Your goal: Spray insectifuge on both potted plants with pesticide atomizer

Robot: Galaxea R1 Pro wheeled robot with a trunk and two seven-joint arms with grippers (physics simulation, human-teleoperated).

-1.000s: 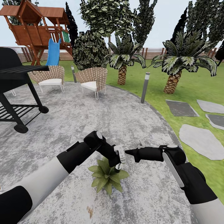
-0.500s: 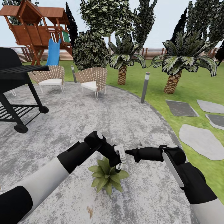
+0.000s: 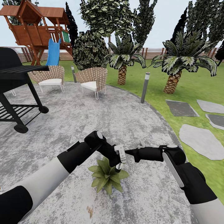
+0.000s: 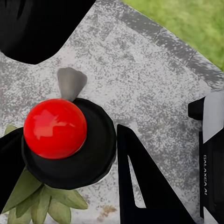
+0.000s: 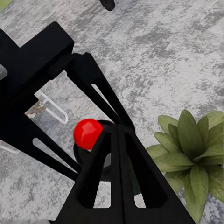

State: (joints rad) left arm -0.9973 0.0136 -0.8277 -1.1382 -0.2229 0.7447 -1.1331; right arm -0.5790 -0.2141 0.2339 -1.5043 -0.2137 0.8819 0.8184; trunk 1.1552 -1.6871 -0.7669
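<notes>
Both arms reach inward, bent at the elbow, meeting low over the mottled grey stone patio point(image 3: 93, 124). The left gripper point(image 3: 119, 161) grips the pesticide atomizer point(image 4: 70, 140) just above one potted plant point(image 3: 107, 177), a rosette of pointed green leaves; its black round top carries a glossy red ball. The right gripper point(image 5: 116, 135) has its black fingers pressed together, empty, tip near the left one.
</notes>
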